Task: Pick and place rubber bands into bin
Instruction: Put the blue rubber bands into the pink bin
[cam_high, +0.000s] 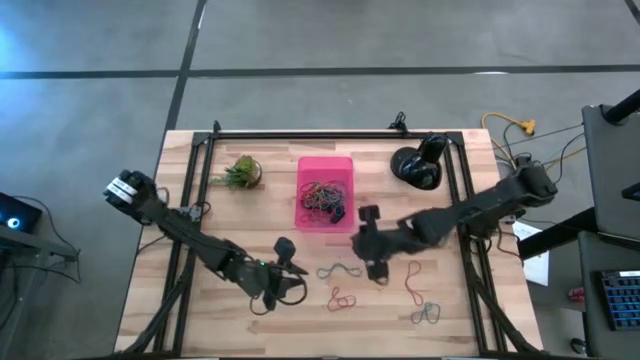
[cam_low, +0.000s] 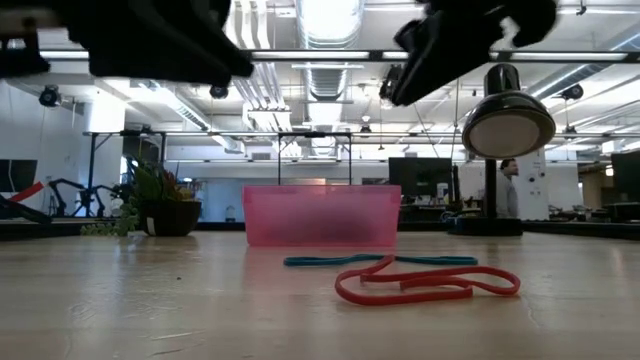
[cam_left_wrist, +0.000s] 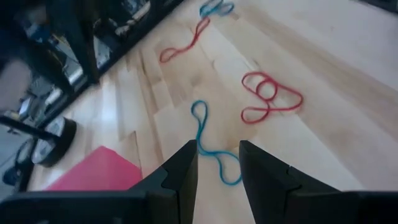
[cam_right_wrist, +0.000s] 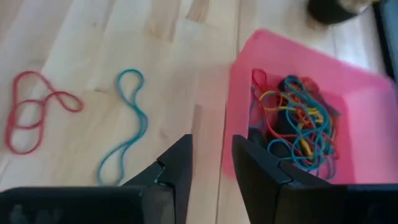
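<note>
The pink bin (cam_high: 325, 190) (cam_right_wrist: 367, 106) stands at the table's far middle with a tangle of coloured rubber bands (cam_right_wrist: 295, 124) inside. Loose on the wood lie a blue band (cam_high: 340, 270) (cam_left_wrist: 211, 146), a looped red band (cam_high: 342, 298) (cam_left_wrist: 268, 96), a long red band (cam_high: 412, 280) and a blue-green one (cam_high: 428, 315). My left gripper (cam_left_wrist: 217, 149) (cam_high: 290, 265) hovers open just short of the blue band, which shows beyond its fingers. My right gripper (cam_right_wrist: 211, 146) (cam_high: 360, 238) hangs open and holds nothing above the table beside the bin's near right corner.
A small potted plant (cam_high: 242, 172) stands left of the bin and a round black object (cam_high: 418, 165) to its right. Black frame rails (cam_high: 190, 200) run along the table's left, right and far edges. Bare wood lies between the bands and the near edge.
</note>
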